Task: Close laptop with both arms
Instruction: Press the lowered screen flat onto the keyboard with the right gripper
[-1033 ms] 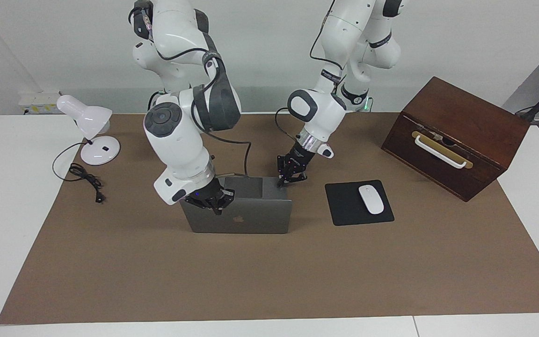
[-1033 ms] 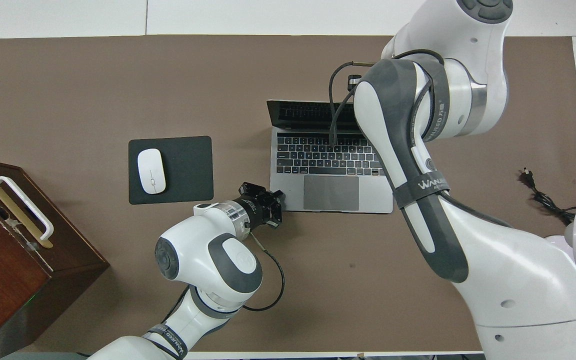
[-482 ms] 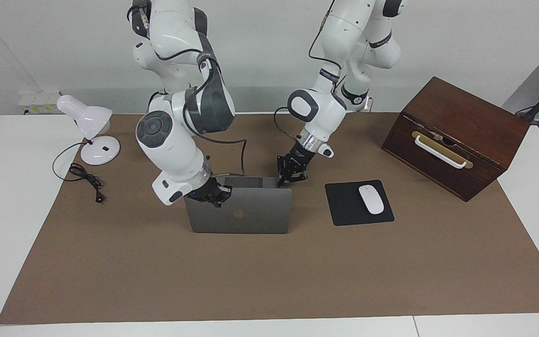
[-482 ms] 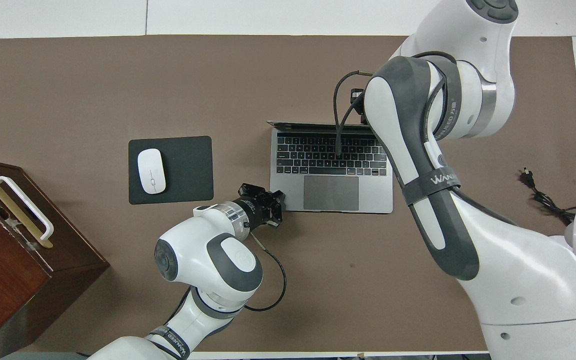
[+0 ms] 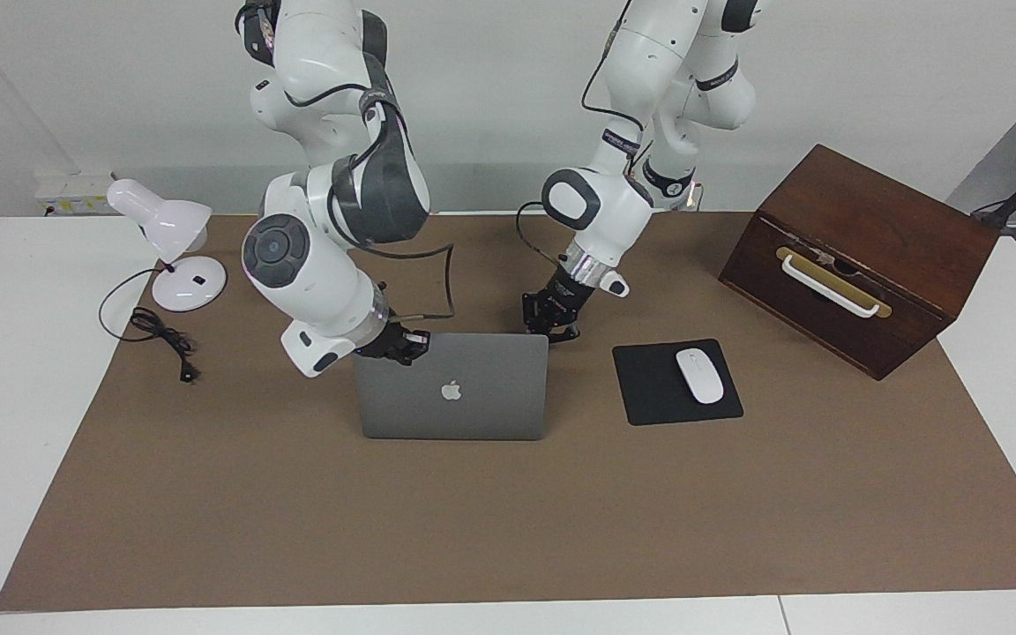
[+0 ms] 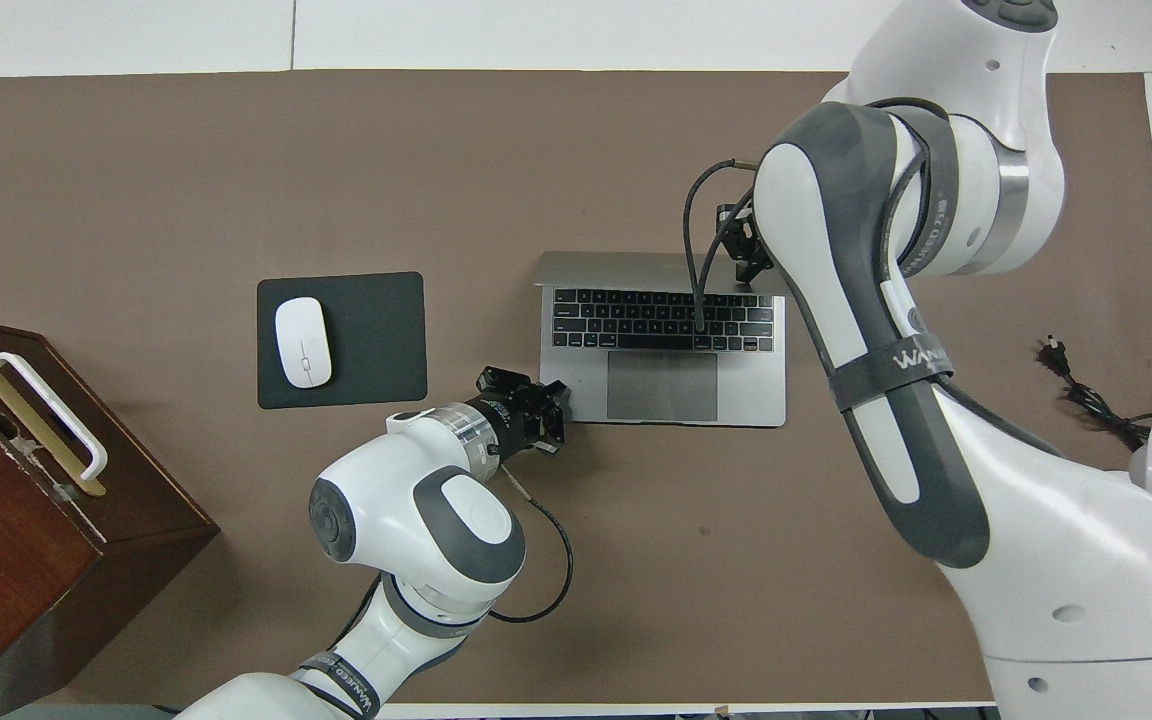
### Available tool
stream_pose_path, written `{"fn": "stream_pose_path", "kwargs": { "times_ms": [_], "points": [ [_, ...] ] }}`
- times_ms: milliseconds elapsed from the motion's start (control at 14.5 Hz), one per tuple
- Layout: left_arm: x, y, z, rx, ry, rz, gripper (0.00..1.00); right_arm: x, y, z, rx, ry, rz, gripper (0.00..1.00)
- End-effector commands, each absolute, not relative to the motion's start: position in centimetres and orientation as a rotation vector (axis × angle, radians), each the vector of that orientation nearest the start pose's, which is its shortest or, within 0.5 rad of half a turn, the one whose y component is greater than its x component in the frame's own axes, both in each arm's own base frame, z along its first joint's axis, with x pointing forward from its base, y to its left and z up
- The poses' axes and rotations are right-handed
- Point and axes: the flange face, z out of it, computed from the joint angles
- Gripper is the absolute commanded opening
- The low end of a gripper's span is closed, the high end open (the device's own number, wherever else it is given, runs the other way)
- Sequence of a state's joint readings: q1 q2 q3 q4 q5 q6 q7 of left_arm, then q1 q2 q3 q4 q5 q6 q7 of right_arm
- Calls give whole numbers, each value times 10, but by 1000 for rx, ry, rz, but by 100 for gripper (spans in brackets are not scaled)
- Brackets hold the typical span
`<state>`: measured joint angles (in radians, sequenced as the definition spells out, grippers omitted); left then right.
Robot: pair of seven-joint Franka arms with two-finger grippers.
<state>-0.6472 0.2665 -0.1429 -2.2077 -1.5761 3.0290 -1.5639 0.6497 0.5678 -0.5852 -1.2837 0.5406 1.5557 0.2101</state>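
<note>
The silver-grey laptop [image 5: 451, 397] stands open on the brown mat, its lid with the white apple logo about upright and tipped slightly toward the robots. In the overhead view the lid's back [image 6: 616, 268] shows above the black keys and grey trackpad [image 6: 661, 385]. My right gripper [image 5: 398, 346] is at the lid's top edge, toward the right arm's end, and it also shows in the overhead view [image 6: 744, 245]. My left gripper [image 5: 550, 328] is at the base's corner nearest the robots, toward the left arm's end, seen from above too [image 6: 548, 412].
A black mouse pad [image 5: 649, 388] with a white mouse [image 5: 699, 375] lies beside the laptop toward the left arm's end. A brown wooden box [image 5: 861, 256] with a white handle stands past it. A white desk lamp [image 5: 168, 229] and its black cable [image 5: 164, 339] sit at the right arm's end.
The right gripper has swung the lid up from leaning away to about upright, tipping toward the robots. The left gripper has stayed at the base's corner.
</note>
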Motion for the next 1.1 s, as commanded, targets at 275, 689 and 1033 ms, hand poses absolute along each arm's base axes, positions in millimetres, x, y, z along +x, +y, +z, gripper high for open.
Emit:
{"fn": "stream_pose_path", "kwargs": {
  "times_ms": [275,689,1033],
  "points": [
    [420,-325,253,1029,2352,-490,0,641,177,434,-2860,266,434,0],
    [416,-315,249,1048,2358,-481,0,633,170,423,-2843,292,447,0],
    [412,-311,250,1059,2356,-478,0,622,196,415,-2837,309,412,0]
  ]
}}
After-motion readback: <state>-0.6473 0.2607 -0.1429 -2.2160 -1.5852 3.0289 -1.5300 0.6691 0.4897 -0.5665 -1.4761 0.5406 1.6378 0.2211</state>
